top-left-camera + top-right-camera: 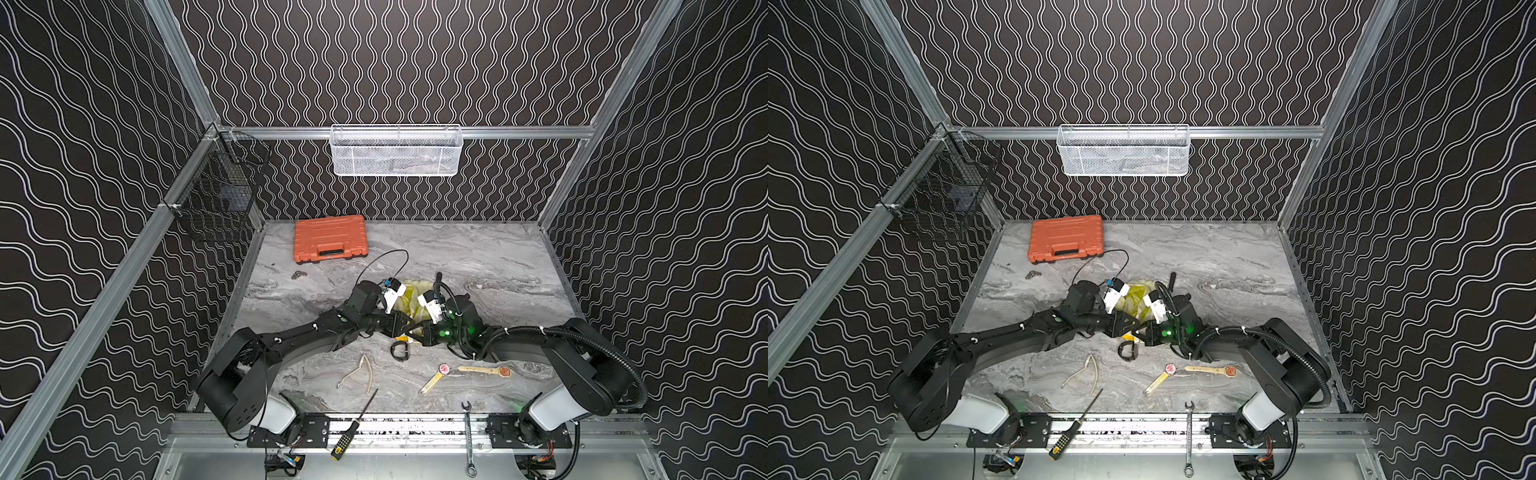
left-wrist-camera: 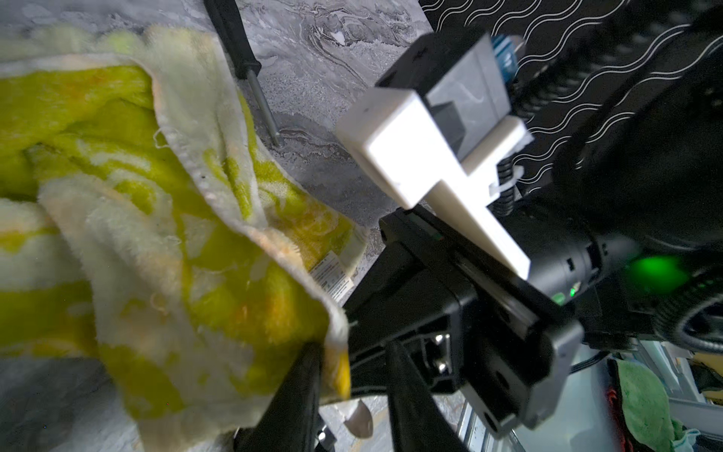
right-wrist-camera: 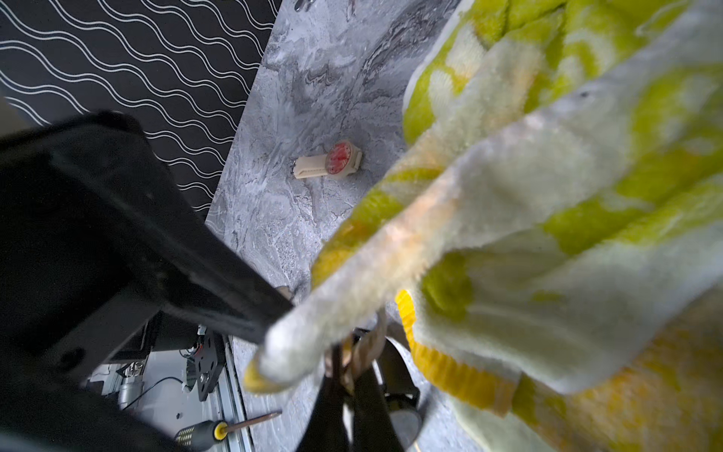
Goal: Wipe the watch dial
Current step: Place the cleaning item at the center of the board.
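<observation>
Black watch (image 1: 400, 351): lay on the marble table (image 1: 478, 257), just on the near side of both grippers; its dial could not be made out in either top view.
Towel (image 2: 156, 235): yellow-green and white, bunched between the two wrists, drawn to a point at the left gripper.
Right gripper (image 3: 350, 352): closed, pinching a small tan thing, likely a watch strap.
Left gripper (image 2: 354, 352): jaws parted, with the towel's corner against one finger (image 2: 309, 371) and clear of the other.
Beige watch with round red dial (image 1: 444, 369): flat on the table, nearer the right arm's base.
Second beige watch (image 1: 484, 370): just beside it.
Glasses (image 1: 360, 374): near the black watch, on the left arm's side.
Screwdriver (image 1: 355, 424) and wrench (image 1: 468, 436): across the front rail.
Orange case (image 1: 330, 238): closed, far back on the left.
</observation>
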Action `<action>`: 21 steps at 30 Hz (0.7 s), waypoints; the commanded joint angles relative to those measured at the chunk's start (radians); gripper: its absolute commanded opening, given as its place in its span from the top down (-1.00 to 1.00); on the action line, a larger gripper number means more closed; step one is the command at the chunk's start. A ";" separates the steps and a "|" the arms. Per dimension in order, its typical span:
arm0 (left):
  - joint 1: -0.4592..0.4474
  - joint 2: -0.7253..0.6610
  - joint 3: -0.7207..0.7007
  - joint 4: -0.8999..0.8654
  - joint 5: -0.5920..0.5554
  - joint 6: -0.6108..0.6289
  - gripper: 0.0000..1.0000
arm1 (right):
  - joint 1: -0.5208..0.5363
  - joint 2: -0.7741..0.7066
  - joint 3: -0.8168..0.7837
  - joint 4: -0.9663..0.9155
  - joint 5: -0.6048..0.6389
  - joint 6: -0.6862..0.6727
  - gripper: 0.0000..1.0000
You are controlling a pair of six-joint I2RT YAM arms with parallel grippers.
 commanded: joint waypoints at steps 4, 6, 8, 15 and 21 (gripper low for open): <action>0.010 -0.116 -0.017 -0.051 -0.008 0.006 0.15 | -0.003 -0.011 -0.011 0.063 -0.025 -0.032 1.00; 0.014 -0.160 -0.017 -0.093 -0.024 0.015 0.12 | -0.007 -0.005 -0.017 0.081 -0.039 -0.026 1.00; 0.015 -0.196 -0.024 -0.119 -0.038 0.012 0.10 | -0.008 0.000 -0.012 0.076 -0.051 -0.032 1.00; 0.022 -0.299 -0.066 -0.300 -0.195 -0.036 -0.02 | -0.015 -0.001 -0.024 0.069 -0.062 -0.028 1.00; 0.029 -0.323 -0.162 -0.235 -0.107 -0.076 -0.02 | -0.036 -0.013 -0.037 0.000 -0.013 0.002 1.00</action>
